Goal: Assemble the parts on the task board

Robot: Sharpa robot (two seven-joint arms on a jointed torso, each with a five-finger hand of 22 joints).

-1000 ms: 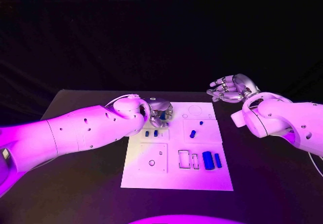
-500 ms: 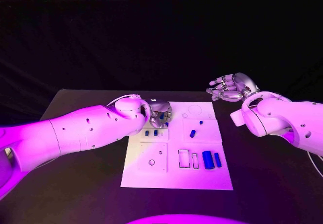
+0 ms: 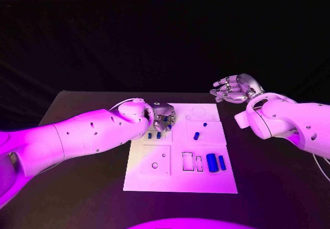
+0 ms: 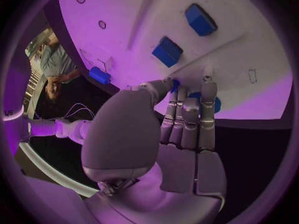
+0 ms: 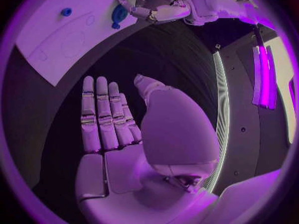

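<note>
The white task board [image 3: 180, 179] lies in the middle of the table. My left hand [image 3: 163, 117] hangs over its far left part and reaches around a small blue part [image 4: 175, 86] with thumb and fingers, not yet gripping it. A round blue piece [image 4: 216, 104] shows just under those fingertips. Two short blue parts [image 3: 154, 136] stand in the board right below the hand, also seen as blue blocks [image 4: 167, 51]. More blue parts [image 3: 197, 136] lie mid-board, and two blue cylinders [image 3: 216, 163] lie near right. My right hand [image 3: 236, 89] is raised beyond the board's far right corner, fingers apart [image 5: 102, 114], holding nothing.
Empty rectangular slots [image 3: 187, 162] sit beside the cylinders, and a square plate with a small hole [image 3: 155, 161] is at the board's near left. Round outlines [image 3: 199, 112] mark the far right. Black table [image 3: 76, 186] surrounds the board.
The left hand has barely shifted over the board's far left part, not yet holding the blue part. The right hand stays raised in the same place.
</note>
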